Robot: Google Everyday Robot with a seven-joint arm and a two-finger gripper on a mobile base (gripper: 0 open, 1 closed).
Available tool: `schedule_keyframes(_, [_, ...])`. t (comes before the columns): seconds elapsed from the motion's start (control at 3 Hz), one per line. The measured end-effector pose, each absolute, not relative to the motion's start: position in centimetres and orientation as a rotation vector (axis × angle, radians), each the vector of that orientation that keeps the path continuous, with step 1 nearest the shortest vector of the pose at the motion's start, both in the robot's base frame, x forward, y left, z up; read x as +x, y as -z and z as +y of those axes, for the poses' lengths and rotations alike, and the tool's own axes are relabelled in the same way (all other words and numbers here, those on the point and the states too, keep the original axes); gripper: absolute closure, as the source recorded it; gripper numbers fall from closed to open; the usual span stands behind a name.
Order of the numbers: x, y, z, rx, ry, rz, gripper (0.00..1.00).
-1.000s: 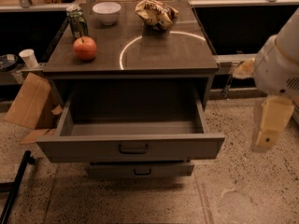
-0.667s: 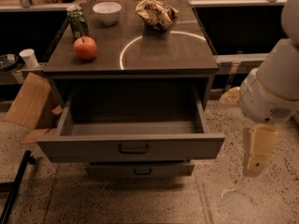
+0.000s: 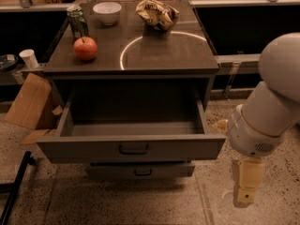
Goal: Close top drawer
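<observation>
Looking down on the top drawer point(image 3: 75, 149): stands pulled far out of the grey cabinet point(image 3: 208, 86), front panel toward the camera, grey inner floor in plain sight. Wears a small dark bar handle point(image 3: 134, 149) at the centre of that panel. Just beneath, showing the front of a lower drawer point(image 3: 164, 171), set further back.

Over to the gripper point(image 3: 247, 191): hangs low at the right of the frame, pointing down over the speckled floor point(image 3: 140, 205), under the bulky white arm point(image 3: 272, 107). Sits to the right of the drawer's front corner and lower than it, apart from the panel, touching neither drawer nor handle. Cannot tell from this angle how far open it stands; shows only as one cream block, with no object seen in its hold.

Up on the cabinet top point(image 3: 187, 55): a red apple point(image 3: 86, 48) near the left front edge, a green can point(image 3: 77, 21) upright behind it, a white bowl point(image 3: 107, 12) beside the can at the back, a crumpled snack bag point(image 3: 157, 14) further right. Marked with a white ring point(image 3: 123, 60) across the middle of the surface.

Left of the cabinet: leaning cardboard point(image 3: 28, 102) against its side, and a white paper cup point(image 3: 29, 58) on the ledge above.
</observation>
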State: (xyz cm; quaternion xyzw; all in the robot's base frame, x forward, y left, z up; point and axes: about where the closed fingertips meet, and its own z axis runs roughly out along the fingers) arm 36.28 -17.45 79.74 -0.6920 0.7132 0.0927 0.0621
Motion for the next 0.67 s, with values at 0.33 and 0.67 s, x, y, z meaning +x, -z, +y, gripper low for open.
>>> schedule_keyframes(0.33, [35.9, -74.8, -16.1, -2.219, -0.287, 2.084, 0.00])
schedule_keyframes(0.67, [35.6, -69.3, -15.3, -2.307, -0.314, 2.037, 0.19])
